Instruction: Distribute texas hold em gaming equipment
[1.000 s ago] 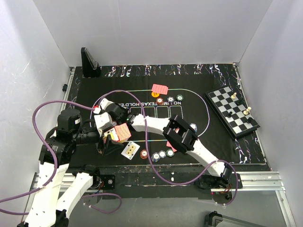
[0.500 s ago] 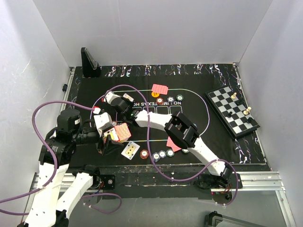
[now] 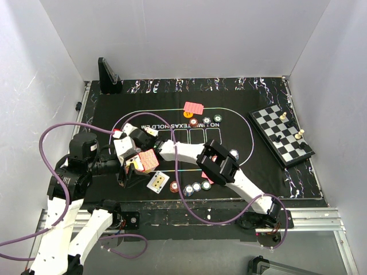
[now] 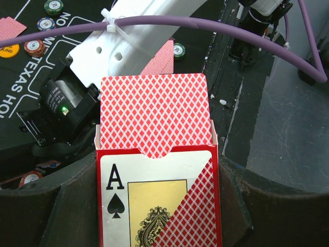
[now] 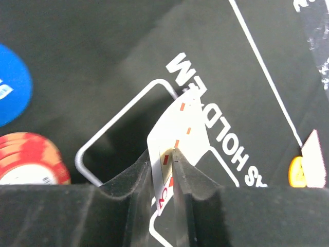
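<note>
The right gripper [image 5: 172, 154] has drawn back toward the left arm, its jaws pinched on 1 playing card [image 5: 180, 126] held on edge above the mat [image 3: 258, 166]. The left gripper [image 3: 133, 166] clamps the card box [image 4: 154, 118] just beside it. This card looks drawn but not yet dealt.

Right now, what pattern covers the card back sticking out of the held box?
The card back shows a red-and-white diamond lattice, clearest in the left wrist view.
</note>
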Motion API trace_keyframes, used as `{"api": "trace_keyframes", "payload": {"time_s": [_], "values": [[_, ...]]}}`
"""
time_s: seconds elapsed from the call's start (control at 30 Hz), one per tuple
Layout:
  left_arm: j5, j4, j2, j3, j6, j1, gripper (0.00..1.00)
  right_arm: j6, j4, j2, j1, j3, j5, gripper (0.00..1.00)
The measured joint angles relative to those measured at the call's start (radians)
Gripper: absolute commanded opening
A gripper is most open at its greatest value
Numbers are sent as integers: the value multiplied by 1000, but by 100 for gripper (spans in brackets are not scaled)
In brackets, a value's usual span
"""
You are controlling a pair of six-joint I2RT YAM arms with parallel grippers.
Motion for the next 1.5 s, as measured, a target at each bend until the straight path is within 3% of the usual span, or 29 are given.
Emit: {"api": "trace_keyframes", "payload": {"time_s": [0.13,0.33,0.73,1.23,1.27,1.5], "values": [[0,0,0,0,-2,0,0,50,-47,0,13,0,-46,45],[0,1,-5,0,-4,0,0,103,-64,-1,-1,20,-95,53],[0,22,-11,-6,-13,0,0,177,-121,-23,-41,29,-230,58],[0,34,-11,-10,-23,0,0,278,-200,-125,-91,-82,-399,61],[0,39,-11,-10,-25,0,0,291,-207,-132,-100,-82,-406,79],[-1,52,-9,-19,-14,0,0,441,-294,-285,-224,-103,-499,83]]}}
